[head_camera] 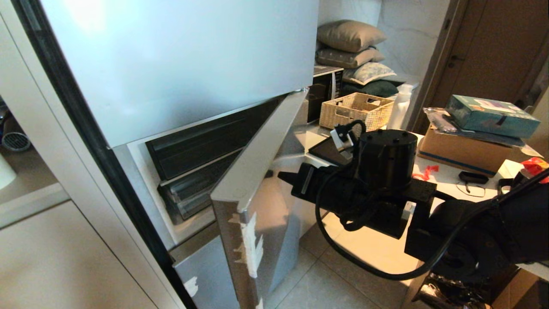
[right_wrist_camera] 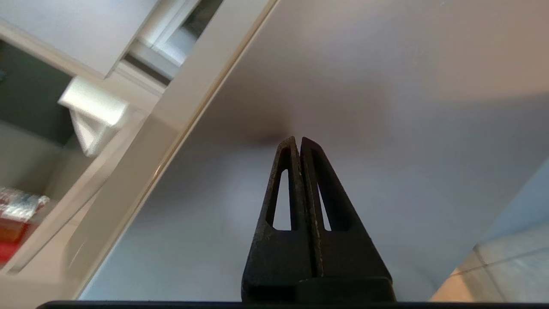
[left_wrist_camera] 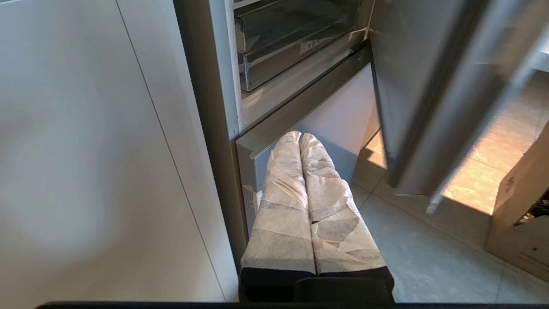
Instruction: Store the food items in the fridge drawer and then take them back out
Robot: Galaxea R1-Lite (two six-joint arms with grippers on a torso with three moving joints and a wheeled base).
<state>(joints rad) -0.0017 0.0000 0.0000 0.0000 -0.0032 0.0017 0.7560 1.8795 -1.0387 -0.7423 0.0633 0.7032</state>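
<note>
Silver-grey metal fridge door (head_camera: 257, 171), patchy torn white tape on its lower corner. Matte black right gripper (right_wrist_camera: 299, 141). Left gripper (left_wrist_camera: 300, 136) fingers wrapped in creased off-white tape. Tan woven wicker basket (head_camera: 356, 110). Teal flat box (head_camera: 491, 115) on brown cardboard carton (head_camera: 463, 150). Beige floor tiles (head_camera: 326, 283).

Blk arm (head_camera: 386, 189) w/ looped cable (head_camera: 343, 253)

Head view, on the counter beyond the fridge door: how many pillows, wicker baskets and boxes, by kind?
Pillows: 4, stacked, the lowest one dark
Wicker basket: 1
Boxes: 2, a teal one on a cardboard one
Total: 7
</note>
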